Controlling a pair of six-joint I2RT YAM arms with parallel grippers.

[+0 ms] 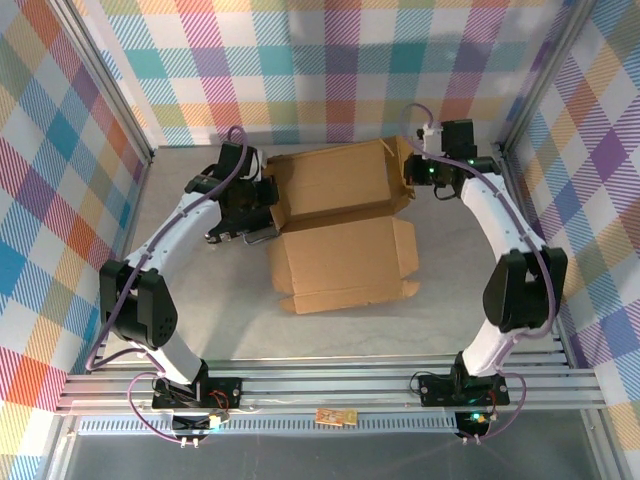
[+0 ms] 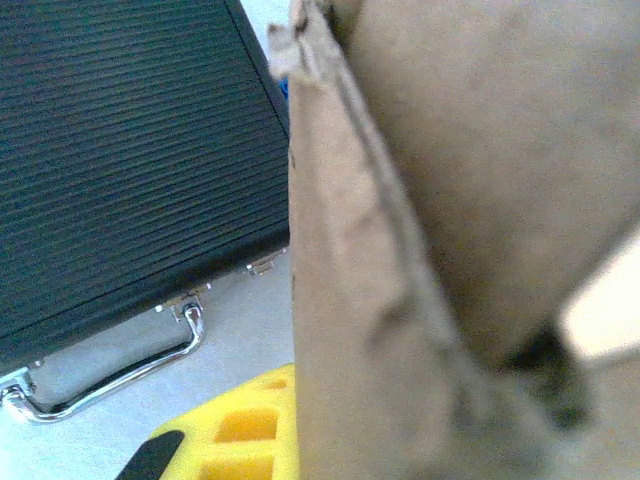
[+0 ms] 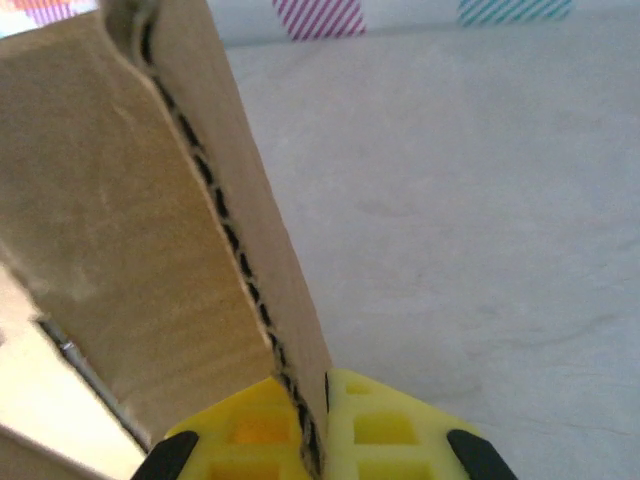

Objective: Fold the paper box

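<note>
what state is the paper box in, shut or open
Open: the paper box has its near panel lying flat, flaps spread; the right gripper pinches a side flap.

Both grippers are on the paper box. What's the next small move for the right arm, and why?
Probably swing the right gripper a little inward, folding its flap over the base. It is shut on the corrugated edge of the paper box at the right end, and the left gripper clamps the opposite wall, so the box looks braced for a fold.
</note>
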